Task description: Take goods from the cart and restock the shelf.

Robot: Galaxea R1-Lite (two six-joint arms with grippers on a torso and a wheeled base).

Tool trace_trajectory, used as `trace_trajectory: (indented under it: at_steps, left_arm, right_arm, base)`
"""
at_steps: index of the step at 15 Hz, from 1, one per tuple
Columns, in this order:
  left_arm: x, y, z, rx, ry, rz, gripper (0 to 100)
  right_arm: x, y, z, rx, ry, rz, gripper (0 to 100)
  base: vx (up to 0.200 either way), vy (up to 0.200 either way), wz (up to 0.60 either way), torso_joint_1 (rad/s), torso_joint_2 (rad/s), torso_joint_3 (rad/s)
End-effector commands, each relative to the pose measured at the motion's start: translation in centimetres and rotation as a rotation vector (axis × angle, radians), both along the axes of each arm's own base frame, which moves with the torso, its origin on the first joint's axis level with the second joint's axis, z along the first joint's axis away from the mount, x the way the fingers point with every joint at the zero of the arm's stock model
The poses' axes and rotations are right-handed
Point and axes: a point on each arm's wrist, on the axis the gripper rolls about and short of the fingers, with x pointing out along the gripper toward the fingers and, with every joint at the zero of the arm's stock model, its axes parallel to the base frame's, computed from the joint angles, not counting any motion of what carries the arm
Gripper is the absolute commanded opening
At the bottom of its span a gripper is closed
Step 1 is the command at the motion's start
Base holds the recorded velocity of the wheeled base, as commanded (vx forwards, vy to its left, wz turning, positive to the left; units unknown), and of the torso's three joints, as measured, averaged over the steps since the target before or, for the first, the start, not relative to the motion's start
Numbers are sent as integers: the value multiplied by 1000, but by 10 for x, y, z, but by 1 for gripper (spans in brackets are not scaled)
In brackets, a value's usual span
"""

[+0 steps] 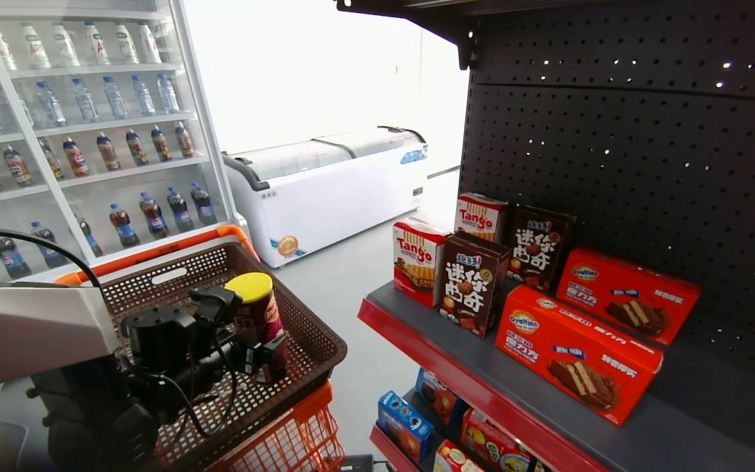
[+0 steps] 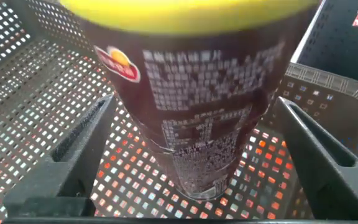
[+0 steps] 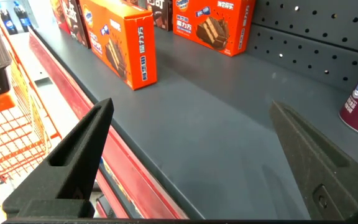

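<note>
The can (image 1: pixel 256 308) is straddled by the left gripper (image 2: pixel 196 106), fingers (image 2: pixel 82 146) spread wide; it should be clamped squarely at mid-height, then lifted straight.

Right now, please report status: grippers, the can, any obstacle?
Left gripper open, straddling the yellow-lidded can, upright in cart basket. Right gripper open, holding nothing, above shelf. No obstacle seen near can.
</note>
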Motion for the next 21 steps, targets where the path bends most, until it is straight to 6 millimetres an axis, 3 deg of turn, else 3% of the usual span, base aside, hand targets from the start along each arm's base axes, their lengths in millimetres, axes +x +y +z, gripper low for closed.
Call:
trace_trajectory:
  at_steps: [1, 5, 6, 13, 16, 19, 21]
  left_arm:
    - [3, 0, -4, 1, 3, 0, 100]
    - [12, -1, -7, -1, -15, -1, 100]
    - [13, -2, -7, -2, -23, -3, 0]
    - [17, -12, -3, 41, -37, 38, 0]
    - [17, -14, 23, 38, -66, 39, 0]
    - [17, -32, 70, 1, -98, -6, 0]
    - [5, -41, 100, -1, -125, -47, 0]
  right_arm:
    - [0, 0, 0, 0, -1, 0, 100]
    - [0, 0, 0, 0, 1, 0, 100]
    - [0, 0, 0, 0, -1, 0, 100]
    - [0, 0, 0, 0, 1, 0, 100]
    - [0, 0, 0, 1, -1, 0, 100]
    - [0, 0, 0, 0, -1, 0, 100]
    - [0, 0, 0, 0, -1, 0, 100]
  base:
    - [0, 0, 0, 0, 0, 0]
    - [0, 0, 0, 0, 0, 0]
    - [0, 0, 0, 0, 0, 0]
    - [0, 0, 0, 0, 0, 0]
    - [0, 0, 0, 0, 0, 0]
    - [0, 0, 0, 0, 0, 0]
    - [0, 0, 0, 0, 0, 0]
